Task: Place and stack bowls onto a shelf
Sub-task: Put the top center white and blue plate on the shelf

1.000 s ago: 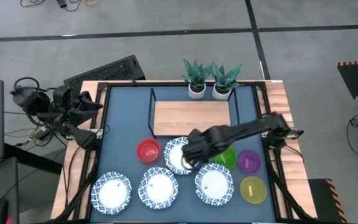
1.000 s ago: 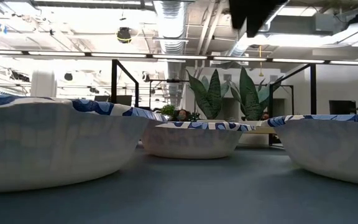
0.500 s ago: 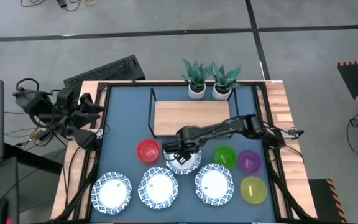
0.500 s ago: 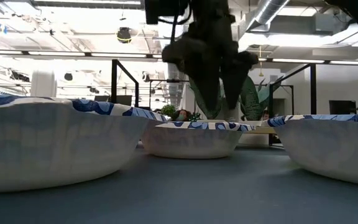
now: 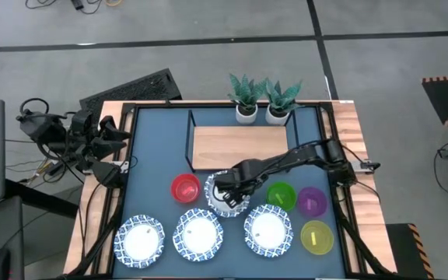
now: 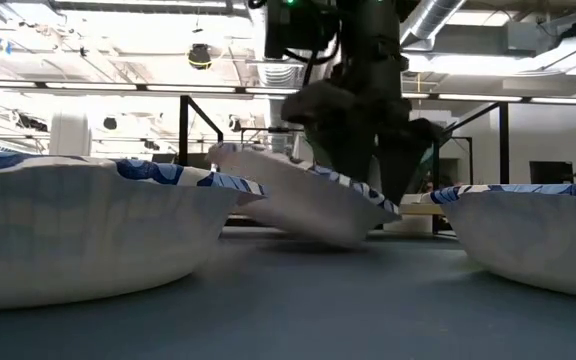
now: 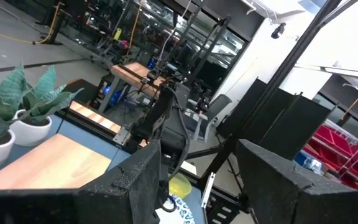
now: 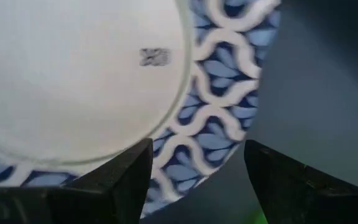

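Note:
My right gripper (image 5: pixel 234 188) reaches from the table's right side to the white bowl with the blue patterned rim (image 5: pixel 225 197) just in front of the shelf (image 5: pixel 239 146), and is part open around its rim. In the low view this bowl (image 6: pixel 298 195) is tilted. Three more blue-rimmed bowls (image 5: pixel 198 235) sit in the near row. The red bowl (image 5: pixel 185 188), green bowl (image 5: pixel 281 194), purple bowl (image 5: pixel 311 201) and yellow bowl (image 5: pixel 316 236) rest on their bases on the table. My left gripper (image 7: pixel 197 155) is open and waits off the table's left edge (image 5: pixel 115 134). My right gripper (image 8: pixel 197 180) has the bowl's blue patterned rim (image 8: pixel 207 146) between its fingers. One finger (image 8: pixel 123 180) stands over the inside and the other (image 8: pixel 291 180) outside. The fingers come from above, pointing down (image 6: pixel 368 150). The bowl is tilted, left rim (image 6: pixel 223 152) raised, underside low at the table.
Two small white plant pots (image 5: pixel 246 113) (image 5: pixel 278 115) stand behind the shelf. A thin black wire frame (image 5: pixel 189 140) rises at the shelf's left end. The green bowl lies just right of the tilted bowl, the red bowl just left.
My right gripper has come down from above onto the bowl in front of the shelf. The bowl, level half a second ago, is now tipped with its left rim raised.

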Robot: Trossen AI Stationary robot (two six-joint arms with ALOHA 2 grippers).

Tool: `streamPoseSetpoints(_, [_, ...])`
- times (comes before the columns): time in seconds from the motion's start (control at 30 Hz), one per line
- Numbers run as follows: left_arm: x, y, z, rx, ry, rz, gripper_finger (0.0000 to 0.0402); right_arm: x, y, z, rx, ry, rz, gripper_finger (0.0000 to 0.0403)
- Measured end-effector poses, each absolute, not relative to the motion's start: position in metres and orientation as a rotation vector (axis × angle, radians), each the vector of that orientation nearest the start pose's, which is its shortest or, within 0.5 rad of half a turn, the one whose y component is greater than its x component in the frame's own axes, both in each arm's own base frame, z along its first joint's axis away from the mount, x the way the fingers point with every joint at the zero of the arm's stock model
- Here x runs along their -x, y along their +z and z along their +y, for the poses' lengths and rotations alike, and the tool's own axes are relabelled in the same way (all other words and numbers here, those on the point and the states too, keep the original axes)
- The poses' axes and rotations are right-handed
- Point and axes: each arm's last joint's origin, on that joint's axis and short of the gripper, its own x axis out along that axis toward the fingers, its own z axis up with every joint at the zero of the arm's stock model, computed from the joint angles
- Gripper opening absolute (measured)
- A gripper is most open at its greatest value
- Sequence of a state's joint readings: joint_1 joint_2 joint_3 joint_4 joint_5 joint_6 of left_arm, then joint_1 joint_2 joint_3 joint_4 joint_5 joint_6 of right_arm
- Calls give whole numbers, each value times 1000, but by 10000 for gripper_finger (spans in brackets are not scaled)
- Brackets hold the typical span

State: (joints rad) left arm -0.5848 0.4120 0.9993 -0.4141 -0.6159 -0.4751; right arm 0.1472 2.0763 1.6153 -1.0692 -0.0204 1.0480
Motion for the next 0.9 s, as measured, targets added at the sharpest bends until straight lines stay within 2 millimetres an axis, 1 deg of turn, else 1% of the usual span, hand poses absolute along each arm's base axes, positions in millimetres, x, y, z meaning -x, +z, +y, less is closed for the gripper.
streamPoseSetpoints(0.13, [-42, 411, -7, 585, -3, -149, 197, -390, 177, 59, -723, -686, 1458, 281])
streamPoseSetpoints(0.3, [-42, 411, -7, 591, -3, -149, 197, -391, 177, 59, -712, -681, 1446, 281])
streamPoseSetpoints(0.37, [-42, 411, -7, 591, -3, -149, 197, -392, 177, 56, -704, -669, 1445, 279])
streamPoseSetpoints(0.5, [-42, 411, -7, 591, -3, -149, 197, -396, 171, 52, -709, -669, 1439, 262])
streamPoseSetpoints(0.57, [-42, 411, -7, 591, -3, -149, 197, -396, 170, 50, -716, -673, 1439, 243])
streamPoseSetpoints(0.63, [-42, 411, -7, 590, -3, -149, 196, -396, 171, 48, -727, -682, 1433, 216])
streamPoseSetpoints(0.9, [-42, 410, -7, 578, 22, -152, 197, -397, 172, 46, -739, -683, 1434, 67])
